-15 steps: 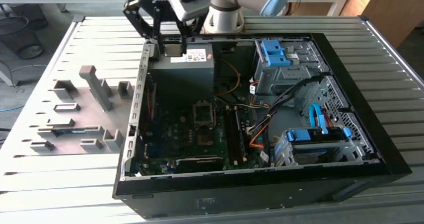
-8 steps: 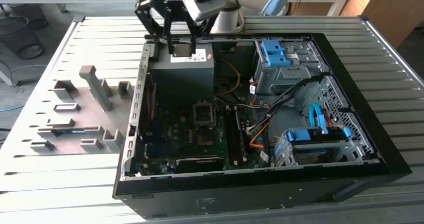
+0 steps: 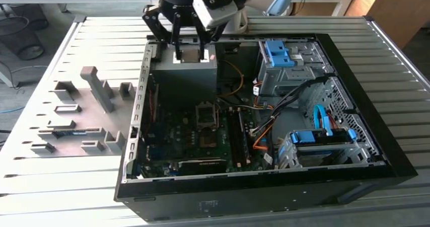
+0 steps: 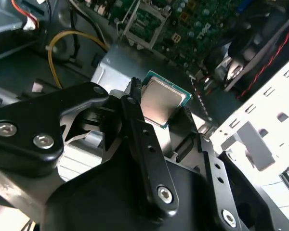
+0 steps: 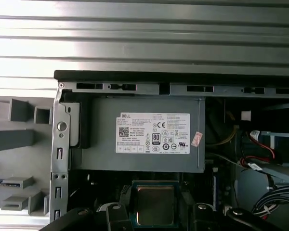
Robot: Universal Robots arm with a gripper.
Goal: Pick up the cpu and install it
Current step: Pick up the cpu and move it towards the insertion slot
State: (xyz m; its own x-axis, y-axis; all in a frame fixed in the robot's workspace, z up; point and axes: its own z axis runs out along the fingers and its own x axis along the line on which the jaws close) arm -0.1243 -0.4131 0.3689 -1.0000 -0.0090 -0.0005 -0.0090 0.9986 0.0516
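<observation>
The cpu (image 4: 162, 101), a small flat square chip with a pale metal top and green rim, sits between my gripper's (image 4: 163, 109) two black fingers (image 4: 140, 137), which are shut on its edges. In the first wrist view the cpu (image 5: 155, 204) hangs just off the grey power-supply box (image 5: 144, 159). From the exterior view, my gripper (image 3: 190, 48) hovers over the far end of the open computer case (image 3: 269, 189), above the power-supply box (image 3: 183, 75). The black socket (image 3: 206, 115) with its metal frame lies on the motherboard, well apart from the gripper; it also appears as the socket (image 4: 145, 19) beyond the chip.
A grey fixture block (image 3: 87, 111) with slots and a blue-green memory stick (image 3: 70, 132) lies on the exterior view's left of the case. Drive cages with blue brackets (image 3: 319, 136) and loose cables (image 3: 269, 121) occupy the case's right side. The case stands on a ribbed metal table (image 3: 403, 86).
</observation>
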